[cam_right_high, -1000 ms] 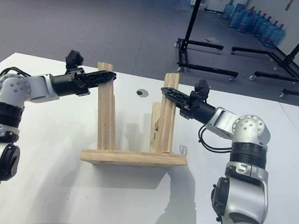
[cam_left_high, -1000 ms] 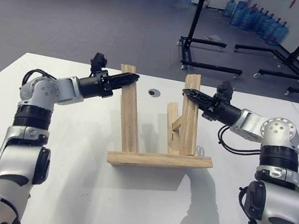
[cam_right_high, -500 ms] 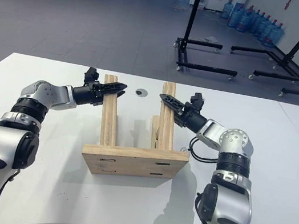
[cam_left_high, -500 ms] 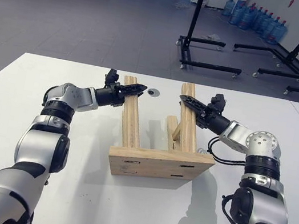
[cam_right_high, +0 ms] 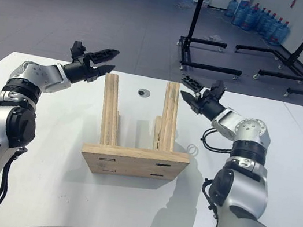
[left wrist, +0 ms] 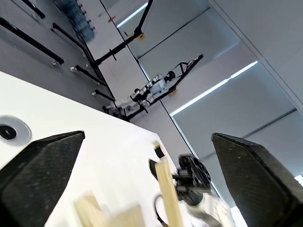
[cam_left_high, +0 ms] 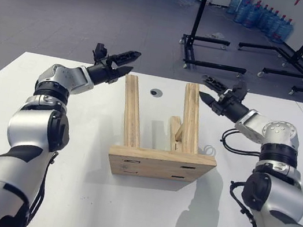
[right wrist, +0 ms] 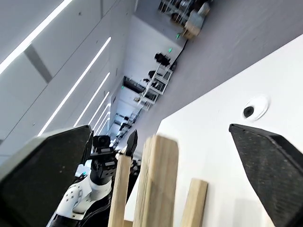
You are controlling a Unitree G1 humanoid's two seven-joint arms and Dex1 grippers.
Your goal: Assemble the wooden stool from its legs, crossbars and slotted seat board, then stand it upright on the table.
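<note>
White table [cam_left_high: 68, 187], stool [cam_left_high: 160, 165] on its side, legs [cam_left_high: 131, 110] toward the far edge. Left gripper [cam_left_high: 131, 62] and right gripper [cam_left_high: 202, 85] gape empty beside the leg tips, probably to tip it upright.

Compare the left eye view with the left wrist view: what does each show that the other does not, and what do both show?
Left eye view only: the pale wooden slotted seat board, its face toward the camera. Left wrist view only: long bright light strips. Both: the white table, its round grommet hole, the stool's long wooden legs, the black wheeled stands, and the open black right gripper.
</note>
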